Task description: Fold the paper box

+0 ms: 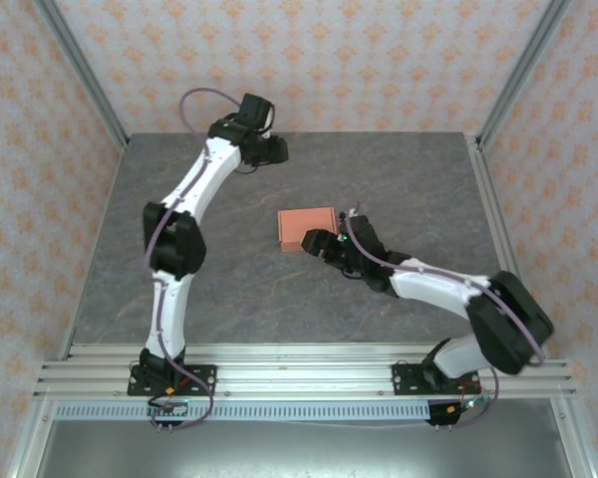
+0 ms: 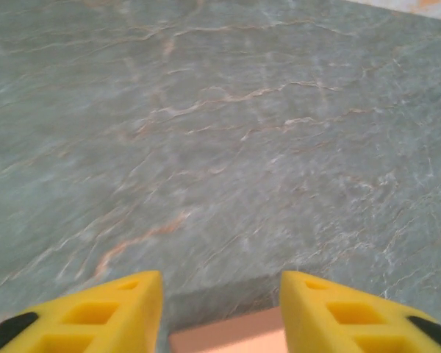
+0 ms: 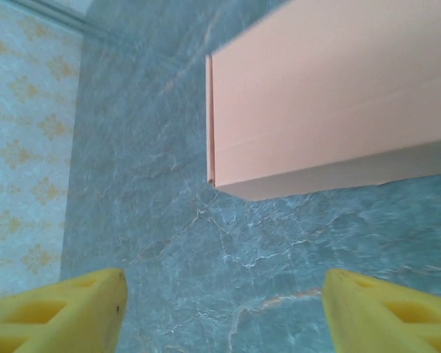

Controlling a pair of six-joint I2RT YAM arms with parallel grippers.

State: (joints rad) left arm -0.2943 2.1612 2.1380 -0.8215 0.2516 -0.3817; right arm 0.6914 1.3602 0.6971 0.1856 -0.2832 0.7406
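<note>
The paper box (image 1: 307, 225) is a small closed salmon-orange rectangular box lying flat near the middle of the grey table. My right gripper (image 1: 313, 243) sits at its near right corner. In the right wrist view the box (image 3: 331, 95) lies ahead of that gripper (image 3: 224, 283), whose yellow fingers are wide open over bare table. My left gripper (image 1: 270, 149) is raised toward the back of the table, apart from the box. In the left wrist view it (image 2: 220, 283) is open with nothing gripped, and a salmon edge of the box (image 2: 228, 340) shows at the bottom between the fingers.
The grey marbled tabletop (image 1: 229, 269) is bounded by patterned walls with metal posts at the back corners (image 1: 120, 129). An aluminium rail (image 1: 299, 373) carrying both arm bases runs along the near edge.
</note>
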